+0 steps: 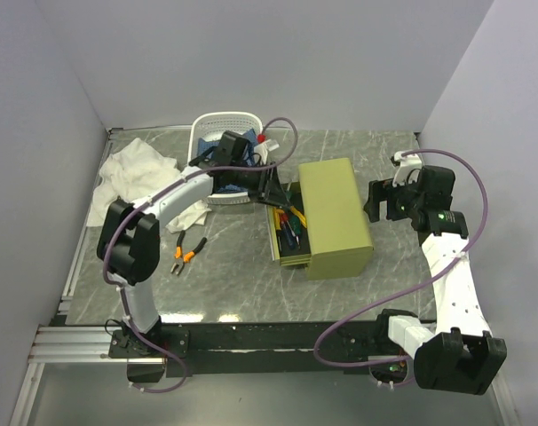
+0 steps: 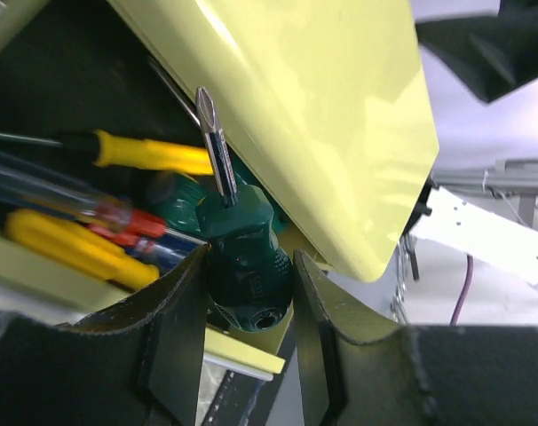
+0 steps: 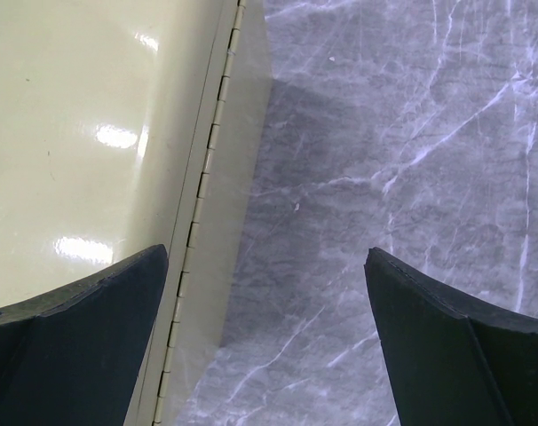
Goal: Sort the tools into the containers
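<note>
A green-handled screwdriver [image 2: 238, 235] is being held by the left gripper [image 2: 249, 259]. Its stubby handle is being pinched between the two fingers [image 2: 176, 302], which are set narrow, and its cross-point tip is being aimed away from the wrist. Just beyond the fingertips, the open drawer [image 1: 285, 232] of the olive-green chest [image 2: 313, 115] is being filled by other tools. A yellow-handled screwdriver [image 2: 154, 153] is lying past the held handle, and a red-and-clear screwdriver [image 2: 118, 217] is resting nearer the finger on that same side. The held tool is being kept right at the drawer's edge, with the chest's glossy body rising on the far side of the tip. Behind this gripper, the white basket [image 1: 223, 124] is standing at the back of the table [image 1: 242, 293]. Well back along the arm, the orange-black pliers [image 1: 187, 251] are lying on the marble, apart from both containers. The white cloth [image 1: 136, 173] is bunched farther out on that side.

The right gripper [image 3: 265, 257] is being held wide open with nothing between its fingers. One finger is hanging over the chest's top beside the hinge [image 3: 207, 160], and the other is hanging over the bare table.
</note>
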Available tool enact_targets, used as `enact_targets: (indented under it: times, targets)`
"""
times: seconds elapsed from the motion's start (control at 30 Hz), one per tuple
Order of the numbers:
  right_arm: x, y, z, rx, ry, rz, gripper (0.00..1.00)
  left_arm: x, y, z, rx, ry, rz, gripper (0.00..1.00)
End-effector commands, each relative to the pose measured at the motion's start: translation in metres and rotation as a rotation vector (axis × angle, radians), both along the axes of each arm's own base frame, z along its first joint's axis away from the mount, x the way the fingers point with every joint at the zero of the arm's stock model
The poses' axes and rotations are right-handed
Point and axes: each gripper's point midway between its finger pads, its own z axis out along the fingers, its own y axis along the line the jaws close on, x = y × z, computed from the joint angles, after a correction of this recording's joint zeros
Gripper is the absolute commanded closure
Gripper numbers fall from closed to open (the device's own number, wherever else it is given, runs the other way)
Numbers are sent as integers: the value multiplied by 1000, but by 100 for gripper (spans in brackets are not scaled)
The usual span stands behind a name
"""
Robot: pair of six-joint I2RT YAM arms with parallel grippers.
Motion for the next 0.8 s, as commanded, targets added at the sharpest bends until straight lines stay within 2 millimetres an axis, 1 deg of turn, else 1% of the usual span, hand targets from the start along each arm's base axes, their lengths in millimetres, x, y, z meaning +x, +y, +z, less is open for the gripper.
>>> enact_targets:
  times: [0.0, 0.03, 0.07, 0.13, 0.23, 0.27, 0.3, 0.33, 0.37, 0.4, 0.43, 0.47, 0.5, 0.53, 0.57, 0.6, 0.63, 0.67, 0.7, 0.73, 0.77]
  targets:
    - [6, 1, 20, 11, -59, 2, 0, -31, -18, 23, -73, -49, -126, 70]
    - [6, 3, 22, 25, -59, 6, 0, -33, -15, 15, -51, -39, -111, 53]
    - [6, 5, 23, 31, -60, 11, 0, -33, -12, 17, -35, -56, -89, 45]
    - [7, 7, 29, 39, -72, 19, 0, -37, -10, 17, -28, -73, -99, 36]
    - [10, 6, 31, 38, -81, 17, 0, -32, -5, 33, -16, -172, -79, 28]
    - [11, 5, 31, 36, -83, 9, 0, -31, -3, 43, -17, -210, -75, 28]
    - [12, 4, 32, 37, -86, -1, 0, -26, 0, 49, 3, -246, -53, 27]
    - [14, 3, 33, 44, -92, -12, 0, -22, 4, 52, 23, -292, -45, 27]
    - [16, 0, 34, 39, -97, -37, 0, -19, 9, 60, 36, -333, -21, 27]
    - [18, -3, 37, 39, -108, -54, 0, -9, 20, 58, 72, -357, 28, 27]
    - [22, -5, 42, 43, -130, -77, 0, -6, 29, 55, 94, -363, 43, 32]
    - [24, -8, 44, 41, -142, -95, 0, -5, 38, 57, 98, -375, 63, 37]
    - [26, -13, 46, 33, -151, -128, 0, 0, 53, 43, 123, -346, 92, 45]
    - [30, -16, 49, 44, -165, -155, 2, 0, 61, 37, 122, -317, 104, 65]
    - [31, -18, 50, 47, -172, -175, 3, -2, 68, 36, 109, -300, 113, 81]
    - [32, -25, 49, 45, -168, -222, 5, -1, 85, 18, 117, -247, 140, 92]
    - [34, -29, 49, 39, -173, -248, 12, -5, 90, 14, 97, -224, 130, 99]
    - [35, -35, 47, 27, -170, -279, 19, -4, 95, 10, 91, -236, 132, 99]
    - [36, -38, 42, 20, -156, -293, 29, -9, 101, -6, 107, -218, 126, 99]
    - [36, -37, 36, 11, -137, -279, 57, -12, 102, -13, 115, -251, 91, 99]
    - [36, -37, 32, 7, -125, -273, 74, -14, 101, -20, 109, -255, 65, 99]
